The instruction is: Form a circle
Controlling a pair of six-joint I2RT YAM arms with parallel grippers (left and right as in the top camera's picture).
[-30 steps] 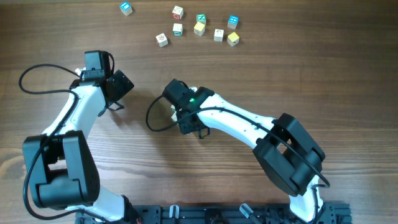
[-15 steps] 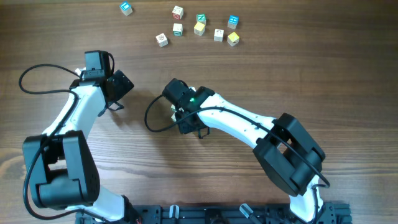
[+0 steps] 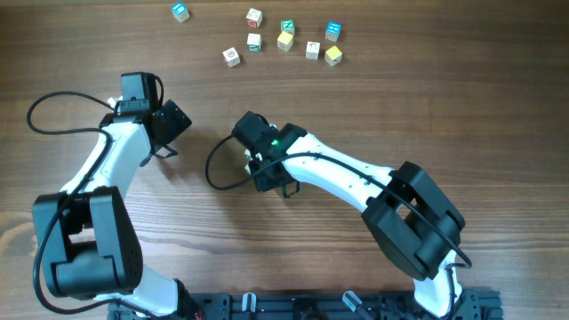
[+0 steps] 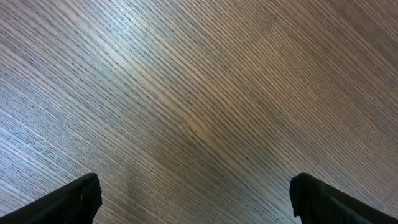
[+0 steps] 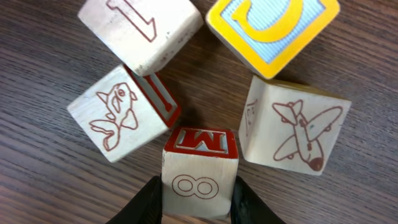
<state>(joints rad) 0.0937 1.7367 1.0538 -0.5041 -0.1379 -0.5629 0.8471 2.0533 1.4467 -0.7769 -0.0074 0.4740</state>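
Note:
In the right wrist view five letter cubes stand in a small ring on the wood. They are a white cube with a red "1" (image 5: 140, 28), a yellow-edged cube (image 5: 273, 31), an airplane cube (image 5: 295, 134), a fish cube (image 5: 118, 118) and a red-topped "M" cube with an "8" (image 5: 200, 168). My right gripper (image 5: 199, 202) is shut on the "M" cube, one finger on each side. From overhead the right gripper (image 3: 260, 160) covers this ring. My left gripper (image 4: 196, 199) is open over bare wood, well left of the ring (image 3: 169, 120).
A loose scatter of several cubes lies at the table's far edge, among them a blue one (image 3: 180, 12), a yellow one (image 3: 332, 56) and a white one (image 3: 231, 56). A black cable (image 3: 213, 169) loops left of the right gripper.
The cable loop beside the right gripper has shifted slightly left. Both arms otherwise stay where they were.

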